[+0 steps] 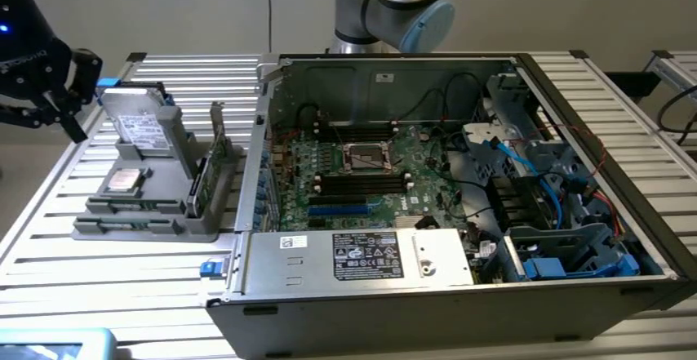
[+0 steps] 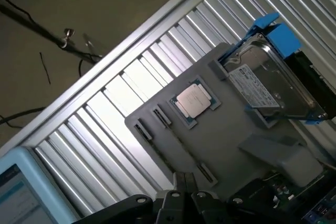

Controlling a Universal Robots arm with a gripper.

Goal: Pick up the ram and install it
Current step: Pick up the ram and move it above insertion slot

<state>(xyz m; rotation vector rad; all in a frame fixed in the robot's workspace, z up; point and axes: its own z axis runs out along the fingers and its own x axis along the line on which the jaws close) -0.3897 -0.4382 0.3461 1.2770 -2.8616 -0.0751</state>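
**Closed gripper off the parts holder, ram not yet lifted**

On the slatted aluminium table (image 1: 109,286) the open computer case (image 1: 326,315) stands just beside a grey parts holder (image 2: 226,129). The holder carries a hard drive (image 1: 142,123), a CPU (image 2: 193,99) and what looks like the ram (image 2: 181,142), a thin strip seated edge-up in a slot between two end clips. The arm (image 1: 394,5) rises behind the case, with its wrist out at the exterior view's left. The gripper (image 2: 184,182) is pointed nearly straight down beside the holder, its fingers together and clamped on nothing. As I judge it, a good pick needs the jaws parted, squared to the stick's flat faces, taking it mid-length and lifting straight out of the clips.
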